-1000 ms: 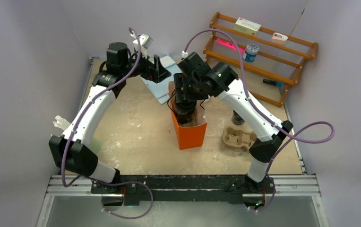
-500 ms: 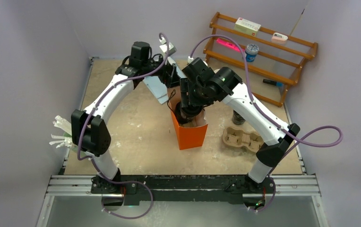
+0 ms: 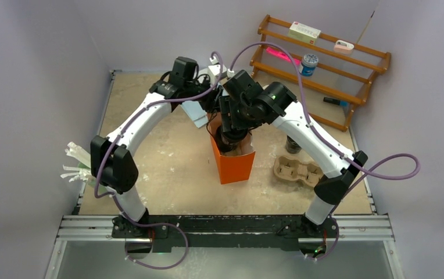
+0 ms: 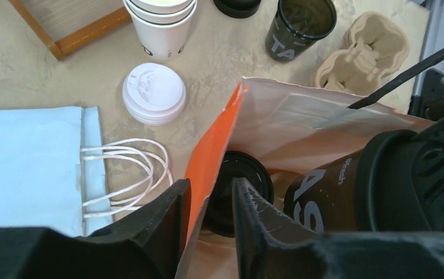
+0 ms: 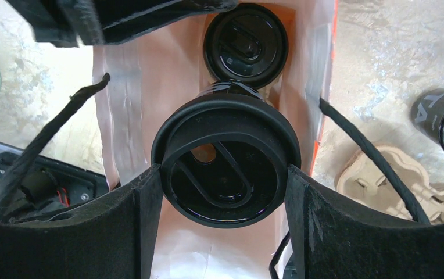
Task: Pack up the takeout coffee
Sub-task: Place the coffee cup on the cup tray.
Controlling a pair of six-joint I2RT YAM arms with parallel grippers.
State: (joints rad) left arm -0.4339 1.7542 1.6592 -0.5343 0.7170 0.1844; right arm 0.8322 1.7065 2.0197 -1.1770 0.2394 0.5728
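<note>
The right gripper has its fingers spread wide on either side of a lidded black cup. It grips the cup at the lid and holds it in the mouth of the orange bag. Deeper in the bag a second lidded cup stands on the bottom, so one coffee is packed. The held one is partway in and looks not yet set down.

The left gripper straddles the bag's far wall, one finger outside and one inside, with a narrow gap. Whether they actually pinch the paper I cannot tell from this angle.

Out on the table an open black cup stands without a lid, and a loose black lid lies near it. By my reading that one is left to be capped and packed.
</note>
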